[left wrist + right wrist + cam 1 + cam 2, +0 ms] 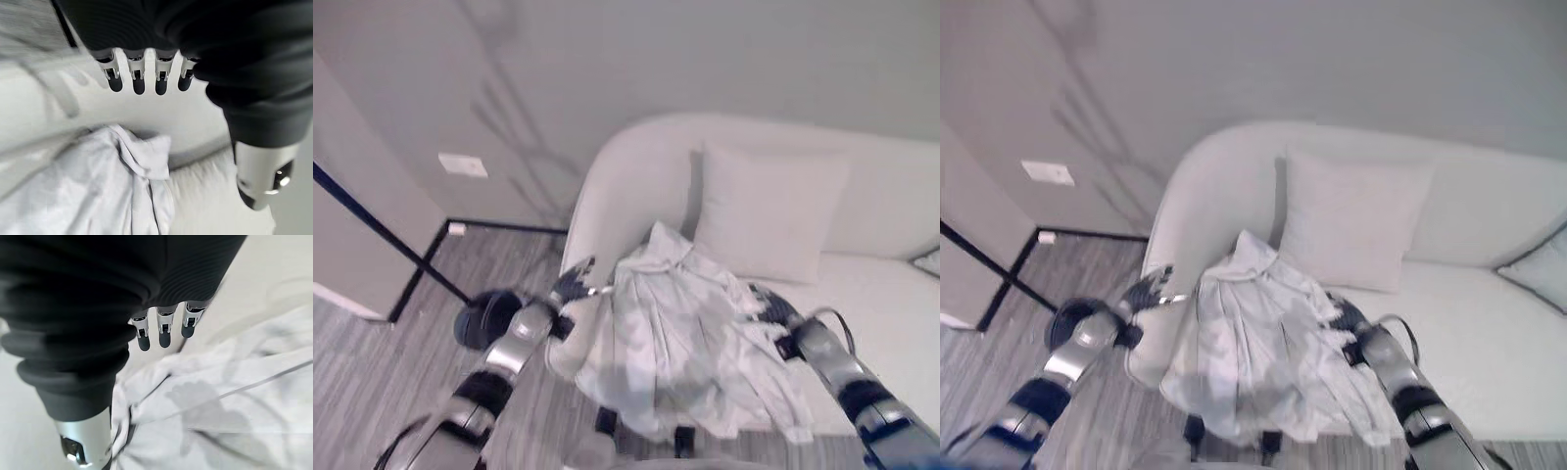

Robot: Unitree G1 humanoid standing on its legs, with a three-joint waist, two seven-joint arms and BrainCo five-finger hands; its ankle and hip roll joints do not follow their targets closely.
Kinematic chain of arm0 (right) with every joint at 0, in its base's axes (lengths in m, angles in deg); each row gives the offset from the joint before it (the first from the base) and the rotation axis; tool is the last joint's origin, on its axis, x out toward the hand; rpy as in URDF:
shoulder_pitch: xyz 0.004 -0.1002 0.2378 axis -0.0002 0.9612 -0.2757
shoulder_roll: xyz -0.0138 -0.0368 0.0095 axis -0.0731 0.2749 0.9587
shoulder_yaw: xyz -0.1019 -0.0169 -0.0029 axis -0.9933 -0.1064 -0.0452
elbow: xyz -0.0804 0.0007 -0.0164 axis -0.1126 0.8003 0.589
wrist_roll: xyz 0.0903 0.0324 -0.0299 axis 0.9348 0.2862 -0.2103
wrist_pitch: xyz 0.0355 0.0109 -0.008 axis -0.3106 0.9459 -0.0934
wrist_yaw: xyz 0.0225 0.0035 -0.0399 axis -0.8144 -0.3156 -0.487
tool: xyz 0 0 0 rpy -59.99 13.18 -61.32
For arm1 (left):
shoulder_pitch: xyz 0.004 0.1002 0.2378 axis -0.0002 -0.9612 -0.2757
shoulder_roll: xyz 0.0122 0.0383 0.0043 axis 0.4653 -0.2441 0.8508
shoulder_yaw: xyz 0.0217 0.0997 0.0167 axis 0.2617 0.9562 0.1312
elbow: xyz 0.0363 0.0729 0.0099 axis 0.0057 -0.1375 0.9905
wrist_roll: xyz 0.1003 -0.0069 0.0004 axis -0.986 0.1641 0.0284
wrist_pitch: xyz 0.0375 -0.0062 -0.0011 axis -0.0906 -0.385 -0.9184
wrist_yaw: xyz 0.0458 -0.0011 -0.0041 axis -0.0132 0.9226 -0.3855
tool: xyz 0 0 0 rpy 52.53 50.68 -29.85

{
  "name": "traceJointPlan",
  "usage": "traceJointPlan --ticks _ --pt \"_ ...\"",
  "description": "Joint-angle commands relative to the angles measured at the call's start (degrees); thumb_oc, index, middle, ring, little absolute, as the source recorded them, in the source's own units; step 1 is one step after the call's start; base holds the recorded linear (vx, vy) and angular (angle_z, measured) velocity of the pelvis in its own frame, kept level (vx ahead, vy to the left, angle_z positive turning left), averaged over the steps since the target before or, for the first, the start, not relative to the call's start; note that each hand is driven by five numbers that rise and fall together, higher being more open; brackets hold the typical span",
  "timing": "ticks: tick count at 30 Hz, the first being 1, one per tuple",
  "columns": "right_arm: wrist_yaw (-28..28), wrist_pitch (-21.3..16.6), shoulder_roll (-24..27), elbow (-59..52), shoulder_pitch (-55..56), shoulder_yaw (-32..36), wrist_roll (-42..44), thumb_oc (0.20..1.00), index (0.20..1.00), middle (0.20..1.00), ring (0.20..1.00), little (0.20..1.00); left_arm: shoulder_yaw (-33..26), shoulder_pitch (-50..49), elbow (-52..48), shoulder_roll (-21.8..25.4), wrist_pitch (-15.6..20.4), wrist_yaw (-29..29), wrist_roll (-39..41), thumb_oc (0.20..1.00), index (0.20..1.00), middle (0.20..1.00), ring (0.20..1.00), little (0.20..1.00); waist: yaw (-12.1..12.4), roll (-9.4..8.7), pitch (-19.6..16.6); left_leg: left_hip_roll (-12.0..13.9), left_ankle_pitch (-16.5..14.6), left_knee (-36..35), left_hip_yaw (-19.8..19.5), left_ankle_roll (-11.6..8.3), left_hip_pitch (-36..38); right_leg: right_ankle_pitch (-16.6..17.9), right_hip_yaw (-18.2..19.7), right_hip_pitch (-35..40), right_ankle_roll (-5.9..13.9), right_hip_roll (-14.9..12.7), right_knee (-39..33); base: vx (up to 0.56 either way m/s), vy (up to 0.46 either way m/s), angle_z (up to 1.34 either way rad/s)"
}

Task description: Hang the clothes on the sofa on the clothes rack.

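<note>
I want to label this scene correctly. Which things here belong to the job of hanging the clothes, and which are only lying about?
Belong to the job:
- white garment, draped over the sofa's front edge
- sofa
- left hand, open, beside the garment
- right hand, open, over the garment

Only lying about:
- white cushion
- patterned cushion

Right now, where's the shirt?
In the left eye view the white shirt lies heaped on the sofa, draped over its front edge, just before the cushion, between the left hand and right hand.
</note>
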Motion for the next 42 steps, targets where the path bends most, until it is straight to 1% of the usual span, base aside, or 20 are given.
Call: traceJointPlan --ticks 1,3,4,7,8,10,12,14,16,17,21,23,25,26,31,32,36,40,42 --pt "4.0 -0.4 6.2 -0.7 -9.7 -0.9 -2.1 1.0 1.0 1.0 1.0 1.0 -1.0 8.1 3.7 -0.5 1.5 -3.0 -0.9 1.0 1.0 1.0 1.0 1.0 3.0 2.33 7.7 2.7 -3.6 -1.3 -2.5 0.04 0.8 -3.4 1.8 4.0 -1.1 -1.7 0.3 -0.24 -0.048 0.0" --pt "4.9 -0.4 7.3 0.7 -13.7 -2.6 -2.2 1.0 1.0 1.0 1.0 1.0 -0.3 11.1 3.6 -0.5 1.4 -3.1 -0.8 1.0 1.0 1.0 1.0 1.0 3.6 2.16 10.1 3.0 -3.2 -1.3 -2.8 -0.07 -0.2 -3.2 1.8 3.3 -1.18 -1.5 0.3 -0.12 -0.031 0.03" --pt "4.9 -0.4 7.3 0.7 -13.8 -2.6 -2.2 1.0 1.0 1.0 1.0 1.0 -0.3 11.1 3.6 -0.5 1.4 -3.1 -0.7 1.0 1.0 1.0 1.0 1.0 3.5 2.16 10.1 3.0 -3.2 -1.3 -2.8 -0.07 -0.2 -3.2 1.8 3.4 -1.18 -1.5 0.3 -0.07 -0.014 0.07" --pt "6.1 -0.1 8.9 0.3 -18.2 -4.0 -3.0 1.0 1.0 1.0 1.0 1.0 1.0 15.4 2.8 0.3 1.3 -3.9 -0.9 1.0 1.0 1.0 1.0 1.0 4.2 1.83 13.9 3.2 -2.6 -1.3 -3.3 -0.16 -1.9 -2.8 1.9 2.1 -1.34 -1.3 0.3 -0.09 -0.025 0.07" --pt "7.2 -0.1 10.5 0.9 -21.4 -4.7 -3.2 1.0 1.0 1.0 1.0 1.0 1.5 18.2 3.0 0.0 1.3 -4.4 -0.8 1.0 1.0 1.0 1.0 1.0 4.6 1.74 15.6 3.4 -2.3 -1.3 -3.7 -0.25 -3.0 -2.9 1.9 1.4 -1.4 -1.1 0.3 -0.09 -0.018 0.07" --pt "8.0 0.0 11.6 2.0 -24.0 -5.8 -3.2 1.0 1.0 1.0 1.0 1.0 2.3 20.3 3.2 -0.2 1.3 -4.7 -1.1 1.0 1.0 1.0 1.0 1.0 4.7 1.79 16.7 3.6 -2.0 -1.3 -4.0 -0.29 -4.2 -2.8 1.9 0.5 -1.47 -0.9 0.3 -0.05 -0.009 0.09" --pt "8.3 0.0 12.3 1.9 -25.3 -5.9 -3.4 1.0 1.0 1.0 1.0 1.0 2.8 21.2 3.0 -0.2 1.2 -4.8 -1.3 1.0 1.0 1.0 1.0 1.0 4.7 1.66 16.7 3.7 -2.0 -1.3 -4.3 -0.34 -5.4 -2.7 1.9 -0.7 -1.48 -0.9 0.3 -0.02 -0.015 0.08" --pt "9.5 -0.1 14.8 1.9 -28.4 -7.2 -3.7 1.0 1.0 1.0 1.0 1.0 4.8 23.5 2.7 0.3 1.1 -5.1 -2.1 1.0 1.0 1.0 1.0 1.0 4.8 1.33 16.7 4.0 -1.7 -1.3 -5.2 -0.4 -8.3 -2.4 2.0 -3.4 -1.6 -0.5 0.3 -0.01 -0.036 0.08" --pt "10.0 -0.2 16.0 1.3 -29.6 -7.5 -3.7 1.0 1.0 1.0 1.0 1.0 5.6 24.6 3.3 0.3 1.3 -5.3 -2.4 1.0 1.0 1.0 1.0 1.0 4.8 1.23 16.7 4.0 -1.6 -1.3 -5.5 -0.41 -9.3 -2.3 2.0 -4.4 -1.7 -0.5 0.3 0.0 -0.013 0.18" --pt "10.5 -0.3 17.4 -0.1 -31.1 -8.4 -3.8 1.0 1.0 1.0 1.0 1.0 6.5 25.6 4.0 0.5 1.3 -5.5 -2.7 1.0 1.0 1.0 1.0 1.0 4.5 1.09 16.7 4.1 -1.5 -1.3 -5.9 -0.4 -10.5 -2.4 2.1 -5.4 -1.75 -0.3 0.3 0.0 -0.002 0.09" --pt "11.4 -0.8 19.9 -4.3 -32.6 -8.3 -3.9 1.0 1.0 1.0 1.0 1.0 7.7 26.8 5.4 1.4 1.6 -6.2 -3.7 1.0 1.0 1.0 1.0 1.0 4.3 0.87 16.7 4.2 -1.5 -1.3 -6.4 -0.36 -11.9 -2.3 2.1 -6.9 -1.8 -0.1 0.3 0.0 -0.003 -0.02" --pt "11.6 -1.3 21.0 -5.6 -34.2 -9.4 -4.0 1.0 1.0 1.0 1.0 1.0 8.4 27.1 6.3 1.6 1.7 -6.5 -4.6 1.0 1.0 1.0 1.0 1.0 4.3 0.55 16.7 4.2 -1.4 -1.3 -6.9 -0.38 -13.4 -2.2 2.2 -8.4 -1.83 0.0 0.3 0.01 -0.016 0.04" --pt "11.4 -1.4 21.2 -5.7 -34.4 -10.1 -4.1 1.0 1.0 1.0 1.0 1.0 8.8 27.2 6.2 1.7 1.7 -6.6 -4.9 1.0 1.0 1.0 1.0 1.0 4.3 0.4 16.7 4.3 -1.3 -1.3 -7.2 -0.44 -13.9 -2.1 2.2 -8.8 -1.86 0.0 0.3 0.0 -0.016 0.02" --pt "11.2 -1.2 21.4 -5.5 -35.1 -11.2 -4.6 1.0 1.0 1.0 1.0 1.0 9.3 27.1 6.4 1.8 1.7 -6.6 -5.5 1.0 1.0 1.0 1.0 1.0 4.4 0.01 16.7 4.5 -1.2 -1.3 -7.6 -0.64 -15.2 -2.1 2.2 -10.0 -1.9 0.1 0.3 -0.01 -0.035 0.05" --pt "11.5 -0.8 20.7 -4.7 -35.8 -11.4 -4.6 1.0 1.0 1.0 1.0 1.0 10.2 28.0 8.1 1.7 1.7 -7.4 -6.5 1.0 1.0 1.0 1.0 1.0 4.5 -0.75 16.7 4.8 -0.9 -1.3 -8.6 -1.01 -18.3 -1.9 2.0 -12.7 -1.92 0.4 0.3 -0.01 -0.033 0.05" --pt "11.6 -0.9 20.9 -5.1 -35.2 -11.3 -4.8 1.0 1.0 1.0 1.0 1.0 10.2 27.7 7.5 2.4 1.6 -7.7 -7.2 1.0 1.0 1.0 1.0 1.0 4.7 -1.16 16.7 4.9 -0.8 -1.3 -9.0 -1.19 -19.6 -1.9 1.9 -13.8 -1.94 0.5 0.3 -0.01 -0.03 -0.02" --pt "11.6 -0.8 21.6 -5.4 -35.4 -12.1 -5.6 1.0 1.0 1.0 1.0 1.0 9.9 27.1 7.7 2.7 1.8 -7.8 -7.5 1.0 1.0 1.0 1.0 1.0 4.7 -1.63 16.7 5.1 -0.7 -1.3 -9.7 -1.47 -21.3 -1.8 1.6 -15.4 -1.95 0.6 0.3 0.0 -0.022 0.02" --pt "12.3 -0.9 22.8 -6.7 -36.7 -12.8 -6.2 1.0 1.0 1.0 1.0 1.0 10.1 28.6 9.4 3.4 2.0 -8.9 -7.8 1.0 1.0 1.0 1.0 1.0 4.3 -2.32 16.7 5.2 -0.6 -1.3 -10.1 -1.88 -22.9 -1.8 1.4 -16.9 -1.92 0.6 0.3 0.0 0.0 0.0" --pt "12.4 -0.9 23.0 -6.9 -37.0 -13.0 -6.4 1.0 1.0 1.0 1.0 1.0 10.1 28.9 10.0 3.4 2.1 -9.1 -7.8 1.0 1.0 1.0 1.0 1.0 4.2 -2.38 16.7 5.2 -0.6 -1.3 -10.2 -1.95 -23.2 -1.8 1.4 -17.1 -1.94 0.6 0.3 0.0 0.0 0.0"
